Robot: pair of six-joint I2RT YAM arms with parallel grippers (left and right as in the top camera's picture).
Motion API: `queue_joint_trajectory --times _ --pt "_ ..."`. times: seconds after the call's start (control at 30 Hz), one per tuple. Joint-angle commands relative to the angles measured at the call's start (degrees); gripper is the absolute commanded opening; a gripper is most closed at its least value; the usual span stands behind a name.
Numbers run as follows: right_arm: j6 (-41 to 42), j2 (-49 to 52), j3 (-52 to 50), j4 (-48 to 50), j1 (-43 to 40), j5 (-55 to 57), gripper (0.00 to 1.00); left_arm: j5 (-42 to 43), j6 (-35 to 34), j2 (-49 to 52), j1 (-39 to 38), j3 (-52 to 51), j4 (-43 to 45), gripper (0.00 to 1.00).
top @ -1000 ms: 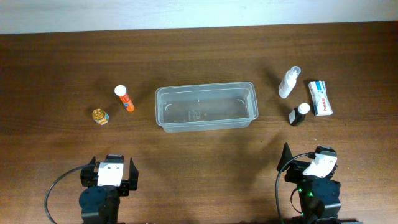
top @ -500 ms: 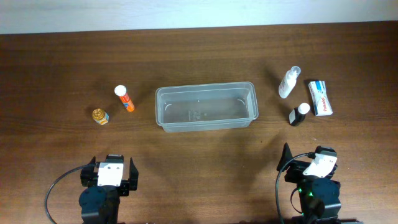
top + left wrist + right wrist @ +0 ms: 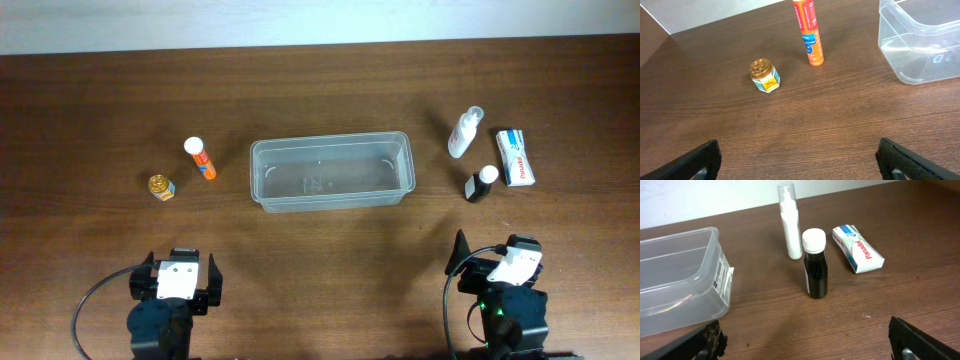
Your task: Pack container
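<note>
Left claw [image 3: 177, 272] and right claw [image 3: 497, 258] gape, container [image 3: 331, 201] well ahead.

Bare table [image 3: 330, 250] fronts the container [image 3: 331, 171]; orange tube [image 3: 200, 158] and black bottle [image 3: 481, 184] flank its ends, apart.

Quick headcount: six loose things on the one brown wooden table [image 3: 330, 80]. One clear plastic rectangular container [image 3: 330, 200] in the middle. On the left there's one orange tube with a white cap [image 3: 200, 158] and one small gold-lidded jar [image 3: 161, 187]. On the right there are two bottles, one white spray bottle [image 3: 464, 132] and one dark bottle with a white cap [image 3: 481, 184], plus one white-and-blue cardboard box [image 3: 515, 156].
</note>
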Motion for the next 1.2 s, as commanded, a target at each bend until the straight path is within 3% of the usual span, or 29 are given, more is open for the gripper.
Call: queue_joint_trajectory --times 0.0,0.3,0.63,0.83,1.0,1.17 --pt "-2.56 -0.46 -0.42 -0.20 -0.26 3.56 0.98 -0.85 -0.57 0.20 -0.26 -0.07 -0.44 1.00" --pt "-1.36 -0.46 -0.42 -0.13 -0.26 5.35 0.99 -0.85 -0.57 0.20 -0.26 -0.07 -0.44 1.00" --pt "19.93 -0.46 -0.42 5.05 -0.22 -17.44 0.98 -0.85 -0.57 0.20 -0.26 -0.07 -0.44 1.00" --pt "13.92 -0.42 0.15 19.28 -0.17 -32.85 0.98 -0.85 -0.57 0.20 -0.26 -0.07 -0.44 1.00" --pt "12.00 1.29 4.61 19.65 -0.17 -33.44 0.98 -0.85 -0.57 0.20 -0.26 -0.07 -0.44 1.00" --pt "9.44 9.20 12.48 18.01 -0.17 -35.91 0.98 -0.85 -0.57 0.20 -0.26 -0.07 -0.44 1.00"
